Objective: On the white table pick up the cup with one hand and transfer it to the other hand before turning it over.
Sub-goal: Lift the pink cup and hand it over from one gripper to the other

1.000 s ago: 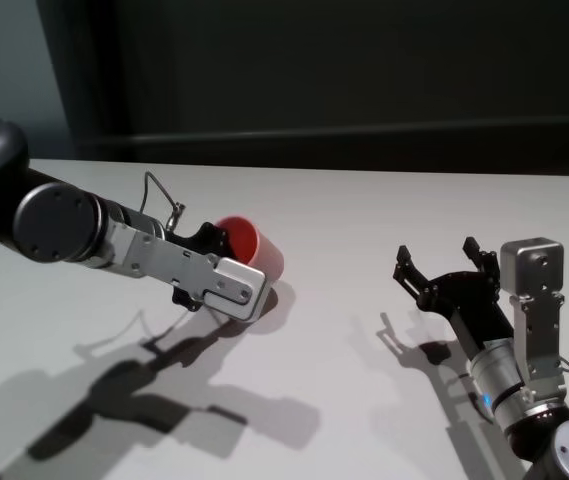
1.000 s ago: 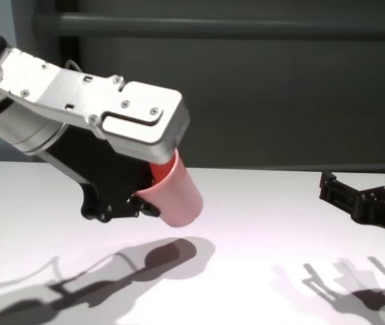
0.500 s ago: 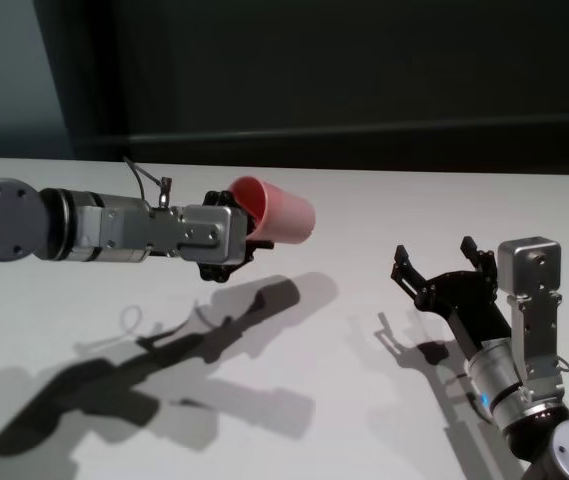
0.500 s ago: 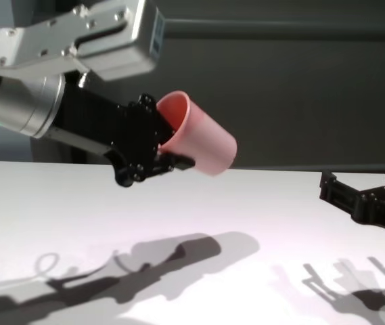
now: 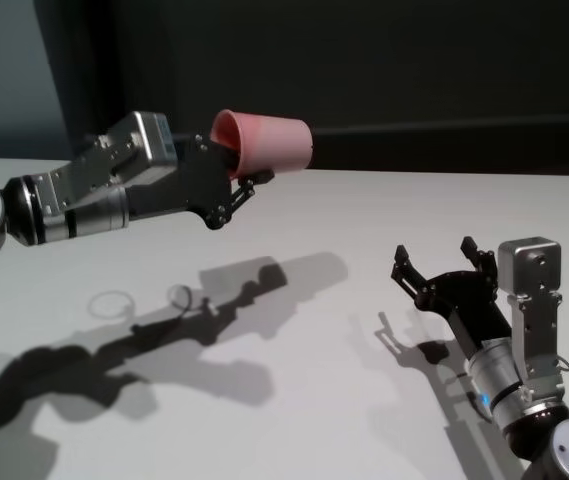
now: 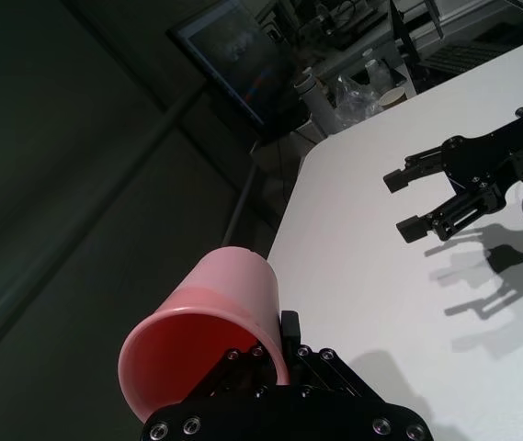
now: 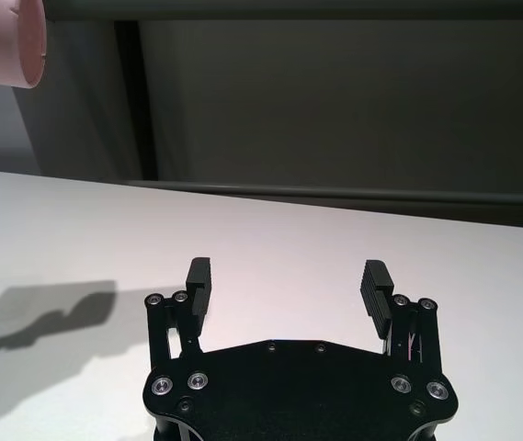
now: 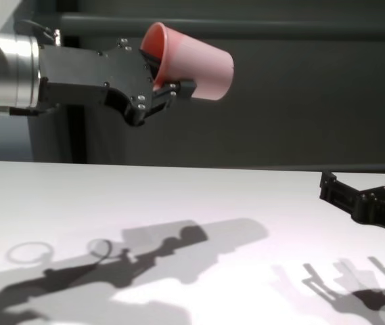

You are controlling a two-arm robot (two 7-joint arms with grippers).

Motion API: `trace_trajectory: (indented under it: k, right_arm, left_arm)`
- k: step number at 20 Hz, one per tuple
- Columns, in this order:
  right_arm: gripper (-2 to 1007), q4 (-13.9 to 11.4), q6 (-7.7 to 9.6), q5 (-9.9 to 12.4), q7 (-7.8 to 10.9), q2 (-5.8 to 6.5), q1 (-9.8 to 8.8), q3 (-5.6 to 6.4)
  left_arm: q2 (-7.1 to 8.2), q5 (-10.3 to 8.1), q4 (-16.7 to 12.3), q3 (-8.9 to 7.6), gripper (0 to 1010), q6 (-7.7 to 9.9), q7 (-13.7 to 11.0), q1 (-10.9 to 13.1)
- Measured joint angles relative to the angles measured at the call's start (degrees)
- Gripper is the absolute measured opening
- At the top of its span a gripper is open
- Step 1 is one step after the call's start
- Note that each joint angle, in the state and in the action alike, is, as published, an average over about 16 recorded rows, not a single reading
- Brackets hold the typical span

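My left gripper (image 5: 236, 180) is shut on the rim of the pink cup (image 5: 264, 143) and holds it high above the white table (image 5: 344, 230), lying on its side with its base toward my right arm. The cup also shows in the chest view (image 8: 195, 62), the left wrist view (image 6: 210, 322) and the corner of the right wrist view (image 7: 4, 41). My right gripper (image 5: 439, 262) is open and empty, low over the table at the right, well apart from the cup. It shows in its own wrist view (image 7: 286, 280) and in the chest view (image 8: 365, 189).
The arms' shadows (image 5: 214, 320) fall on the table below them. A dark wall (image 5: 364, 70) runs behind the table's far edge. Shelves with clutter (image 6: 353, 64) stand beyond the table in the left wrist view.
My left gripper has lifted the cup from near the table to well above it and swung it level, base toward the right arm. The right arm has not moved.
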Motion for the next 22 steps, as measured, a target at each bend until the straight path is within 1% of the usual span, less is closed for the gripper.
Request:
trace_trajectory:
  k: [4, 6, 9, 13, 22]
  right_arm:
    - [1002, 0.0, 0.00, 0.0, 0.00, 0.00, 0.00, 0.00]
    - [1002, 0.0, 0.00, 0.0, 0.00, 0.00, 0.00, 0.00]
    - [1002, 0.0, 0.00, 0.0, 0.00, 0.00, 0.00, 0.00]
    - [1002, 0.0, 0.00, 0.0, 0.00, 0.00, 0.00, 0.00]
    - [1002, 0.0, 0.00, 0.0, 0.00, 0.00, 0.00, 0.00]
  left_arm:
    - [-1.09, -5.36, 2.1, -1.84, 37, -1.31, -1.4, 0.1]
    - [-1.51, -7.50, 2.9, -2.32, 37, -1.64, -2.3, 0.0]
    - [-2.10, -9.98, 3.8, -2.53, 37, -1.91, -3.7, -0.5]
    - [-2.97, -12.14, 4.8, -2.20, 37, -2.08, -5.1, -1.3]
    - [-5.66, -14.96, 7.4, -0.72, 37, -2.89, -7.3, -3.6]
